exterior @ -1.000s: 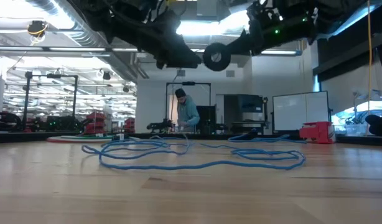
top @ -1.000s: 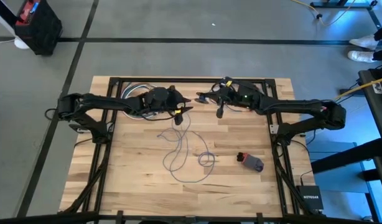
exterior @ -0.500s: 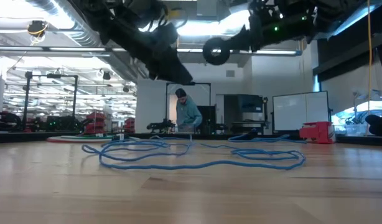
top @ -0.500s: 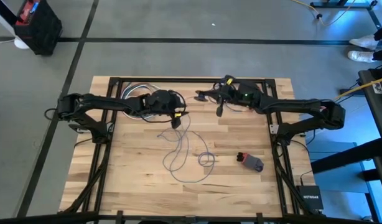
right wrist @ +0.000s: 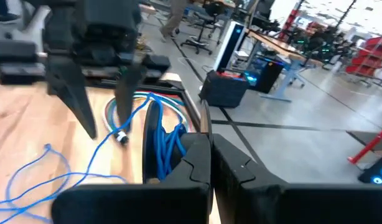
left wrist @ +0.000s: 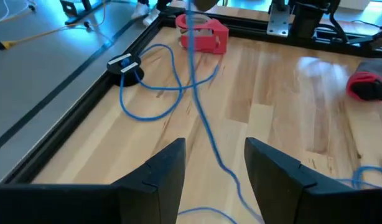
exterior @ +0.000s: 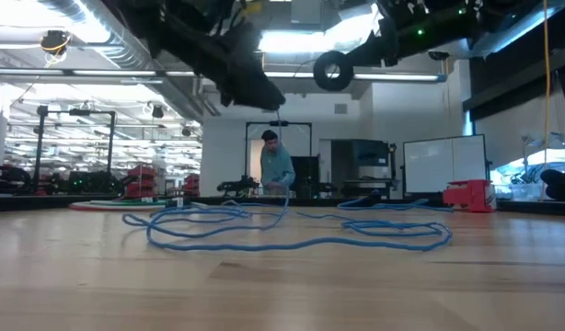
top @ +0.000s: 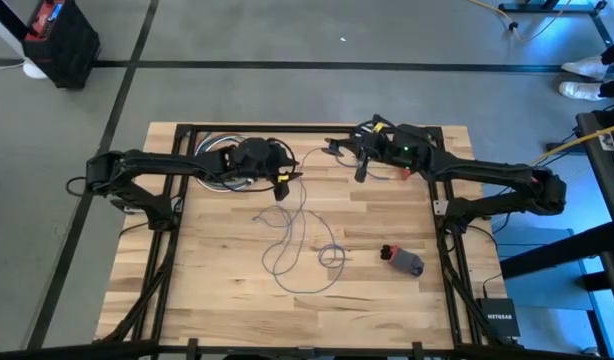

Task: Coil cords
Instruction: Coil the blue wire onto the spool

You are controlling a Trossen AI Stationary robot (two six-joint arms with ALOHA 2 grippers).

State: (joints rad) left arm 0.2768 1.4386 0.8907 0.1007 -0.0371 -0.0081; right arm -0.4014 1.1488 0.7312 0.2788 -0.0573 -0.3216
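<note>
The thin blue cord (top: 292, 245) lies in loose loops on the wooden table (top: 217, 290); it also shows in the low view (exterior: 292, 241). One strand (left wrist: 200, 118) rises from the loops. My left gripper (top: 280, 184) is open above the table's far middle, fingers slanting down toward the table's right, and the strand runs through the gap without touching either finger. My right gripper (top: 334, 151) is raised to its right, shut, carrying a round black disc (exterior: 333, 70) with cord wound beside it (right wrist: 168, 146). My right gripper carries the black disc (right wrist: 152, 134) and several turns of blue cord, lifted well clear of the table. The fingers reach level toward the table's left. The fingers hide which part lies between them. A slack strand (right wrist: 132, 115) runs from it toward the table.
A coil of white and coloured cables (top: 219, 160) lies at the far left, under my left arm. A red-and-grey object (top: 403, 260) lies near right. A red box (exterior: 467, 195) stands at the far right. A person (exterior: 277, 165) stands in the room behind.
My left gripper has barely moved or turned. My right gripper has carried the black disc up and toward the table's right and far edge. The loops on the table have stayed put.
</note>
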